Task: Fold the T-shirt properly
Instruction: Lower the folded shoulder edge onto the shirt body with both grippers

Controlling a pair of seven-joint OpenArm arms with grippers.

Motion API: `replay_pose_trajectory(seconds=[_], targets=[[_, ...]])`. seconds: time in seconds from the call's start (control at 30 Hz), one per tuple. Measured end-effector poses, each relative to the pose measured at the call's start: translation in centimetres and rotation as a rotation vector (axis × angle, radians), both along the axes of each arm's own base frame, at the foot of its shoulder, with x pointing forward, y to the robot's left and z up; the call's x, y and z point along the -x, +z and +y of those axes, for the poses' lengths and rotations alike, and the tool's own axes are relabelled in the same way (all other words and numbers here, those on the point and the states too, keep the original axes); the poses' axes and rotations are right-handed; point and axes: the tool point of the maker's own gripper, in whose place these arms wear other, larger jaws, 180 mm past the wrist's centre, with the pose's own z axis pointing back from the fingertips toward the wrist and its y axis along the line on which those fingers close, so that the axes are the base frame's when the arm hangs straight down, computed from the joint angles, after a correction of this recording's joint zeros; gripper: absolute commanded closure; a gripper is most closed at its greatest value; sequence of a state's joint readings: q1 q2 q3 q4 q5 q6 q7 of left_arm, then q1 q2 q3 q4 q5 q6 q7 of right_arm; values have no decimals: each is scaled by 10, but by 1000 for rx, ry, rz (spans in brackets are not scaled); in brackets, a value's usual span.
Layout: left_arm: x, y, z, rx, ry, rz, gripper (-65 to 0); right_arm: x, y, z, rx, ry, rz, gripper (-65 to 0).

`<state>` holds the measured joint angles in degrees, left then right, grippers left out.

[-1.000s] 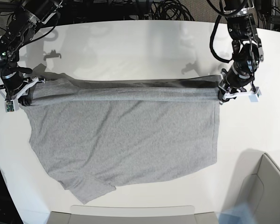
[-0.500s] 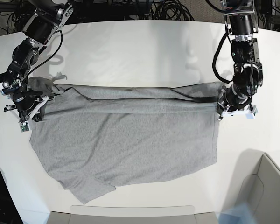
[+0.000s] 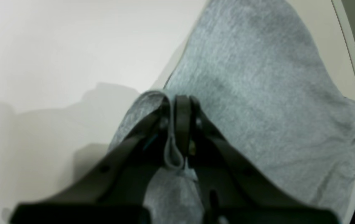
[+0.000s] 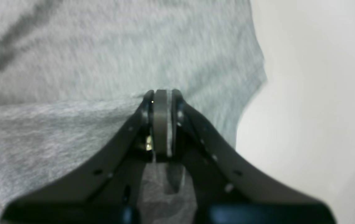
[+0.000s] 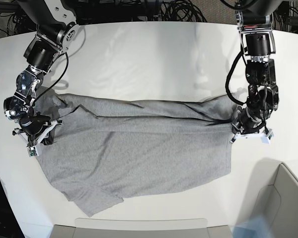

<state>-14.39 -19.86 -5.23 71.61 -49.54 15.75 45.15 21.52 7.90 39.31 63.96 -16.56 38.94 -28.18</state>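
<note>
The heather-grey T-shirt (image 5: 139,153) lies spread on the white table (image 5: 149,54), plain side up, its far edge doubled over into a long fold. At the right end of that fold my left gripper (image 5: 236,130) is shut on the cloth. The left wrist view shows a loop of grey fabric pinched between the left gripper's (image 3: 179,102) jaws, with more of the T-shirt (image 3: 252,77) beyond. My right gripper (image 5: 41,137) is shut on the left end of the fold. In the right wrist view the right gripper's (image 4: 162,96) jaws are closed on the T-shirt (image 4: 103,62).
A grey bin (image 5: 283,198) stands at the front right corner. A pale tray edge (image 5: 139,225) runs along the table's front. Black cables (image 5: 184,10) lie behind the table's far edge.
Both grippers have moved toward the front of the table, drawing the shirt's folded far edge over its body. The fold has gone from taut and straight to slack and wrinkled.
</note>
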Motion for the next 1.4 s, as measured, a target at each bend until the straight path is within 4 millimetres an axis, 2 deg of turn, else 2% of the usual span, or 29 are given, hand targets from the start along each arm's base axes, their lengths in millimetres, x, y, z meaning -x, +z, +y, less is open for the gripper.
replay_pose_trajectory(seconds=[0.07,0.17,0.3,0.33,0.4,0.57,0.63,0.7,0.87,1.0,1.1,1.23,1.4], targets=[[1,-8,4,-2,11,28,0,-5,-4,3,-15,6,4,-5],[4,-15,4,6,15,52,-19,-6,-14,7,-27,13,31,-76],[3,-14,3,6,10,51,-207,-4,-16,7,-13,15,45,-255],[2,-12,3,4,10,46,-236,-5,-15,7,-13,15,41,-291],[2,-3,1,-1,0,30,-245,-6,-12,6,-7,14,35,-340],[4,31,-12,-28,-55,-66,-240,-2,17,-5,72,-12,-11,-336],[9,38,-17,-36,-73,-86,-240,7,25,-8,115,-26,-8,-336],[19,35,-19,-39,-83,-78,-240,19,24,-5,130,-32,7,-336],[54,6,-21,-40,-89,8,-240,63,-6,4,72,-25,79,-336],[57,6,-20,-51,-88,0,-241,85,-23,-15,25,-90,115,-336],[58,6,-19,-55,-92,3,-242,94,-35,-30,4,-132,148,-336],[63,-6,-11,-61,-97,52,-242,99,-47,-31,-15,-135,184,-336],[75,-21,-1,-67,-87,109,-242,101,-50,-36,-17,-141,191,-336]])
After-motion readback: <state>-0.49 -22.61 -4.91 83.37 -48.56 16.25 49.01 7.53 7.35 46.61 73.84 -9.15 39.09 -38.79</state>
